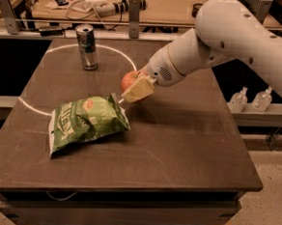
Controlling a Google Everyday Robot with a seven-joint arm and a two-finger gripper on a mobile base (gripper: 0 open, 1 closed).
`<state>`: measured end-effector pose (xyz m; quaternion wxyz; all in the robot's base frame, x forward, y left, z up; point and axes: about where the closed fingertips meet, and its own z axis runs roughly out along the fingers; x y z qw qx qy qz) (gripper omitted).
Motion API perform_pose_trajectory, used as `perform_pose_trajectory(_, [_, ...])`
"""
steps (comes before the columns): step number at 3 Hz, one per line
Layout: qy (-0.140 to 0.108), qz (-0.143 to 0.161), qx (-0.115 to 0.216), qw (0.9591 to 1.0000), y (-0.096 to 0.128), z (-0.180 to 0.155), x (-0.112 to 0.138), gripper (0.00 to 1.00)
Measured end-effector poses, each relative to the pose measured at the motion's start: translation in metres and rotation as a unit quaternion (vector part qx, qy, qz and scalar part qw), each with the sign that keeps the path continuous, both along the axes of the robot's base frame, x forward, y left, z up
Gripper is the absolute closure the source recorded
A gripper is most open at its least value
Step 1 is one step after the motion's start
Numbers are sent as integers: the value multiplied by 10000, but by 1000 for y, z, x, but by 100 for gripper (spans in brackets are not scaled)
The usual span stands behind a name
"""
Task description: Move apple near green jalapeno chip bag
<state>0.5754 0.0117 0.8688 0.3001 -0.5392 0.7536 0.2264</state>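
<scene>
The green jalapeno chip bag (85, 121) lies crinkled on the dark table, left of centre. The red-orange apple (130, 79) is held in my gripper (134, 89), just off the bag's upper right corner and low over the table. The cream-coloured fingers (138, 89) are shut on the apple and cover its right side. My white arm reaches in from the upper right.
A tall silver drink can (86, 46) stands at the back left inside a white circle line on the table (187, 137). Two small clear bottles (251, 99) sit on a ledge to the right. A cluttered desk lies behind the table.
</scene>
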Motion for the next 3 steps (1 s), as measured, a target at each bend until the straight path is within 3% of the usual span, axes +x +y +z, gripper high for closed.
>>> perform_pose_trajectory(2, [267,-246,147,9992,17,-22,-12,100])
perform_pose_trajectory(3, [265,-227,139,9993,19,-23,-12,82])
